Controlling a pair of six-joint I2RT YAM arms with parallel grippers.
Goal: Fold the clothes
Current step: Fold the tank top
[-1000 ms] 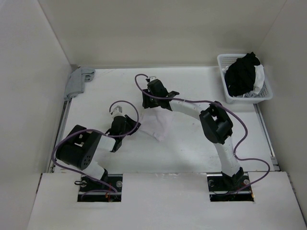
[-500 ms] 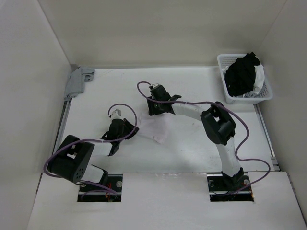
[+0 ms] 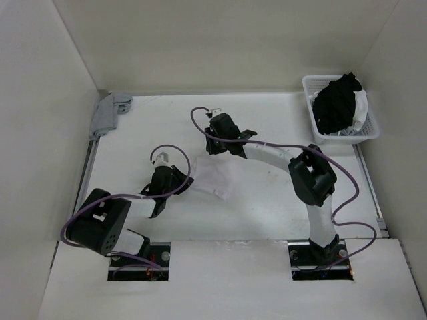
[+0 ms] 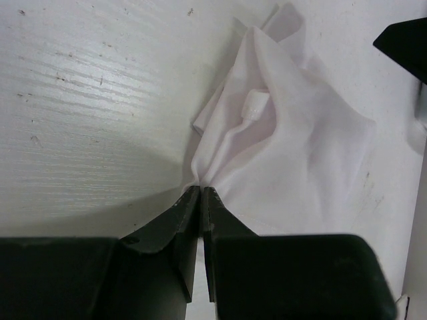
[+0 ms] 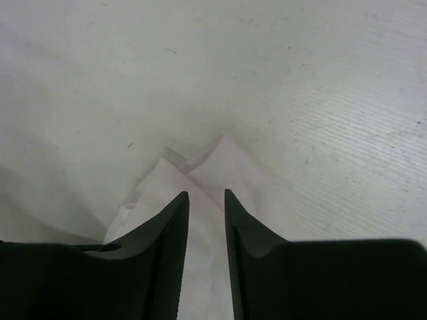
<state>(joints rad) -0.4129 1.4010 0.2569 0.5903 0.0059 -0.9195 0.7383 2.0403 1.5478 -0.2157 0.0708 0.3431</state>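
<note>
Two claws are at the one white garment (image 3: pixel 217 179), which lies crumpled on the worktop (image 3: pixel 267 200) a little left of centre, between your two arms. Your left claw (image 4: pixel 201 193) is pressed together on the garment's left edge. In the left wrist view the fingertips meet with the fabric gathered into a pinch right at them, and the cloth fans out beyond in soft folds, with a small raised tab near its middle.

Your right claw (image 5: pixel 206 197) reaches in from the far side and sits low over the garment's far corner. Its fingers stand slightly spread, with a slim gap between them, and the pointed white corner shows just ahead of the tips and through that gap. No fabric is caught between them yet.

Well apart from all this, a white basket (image 3: pixel 371 131) in the far right corner holds a black garment bundle (image 3: pixel 337 103) with some white cloth beside it, and a small grey cloth (image 3: pixel 110 111) lies in the far left corner
</note>
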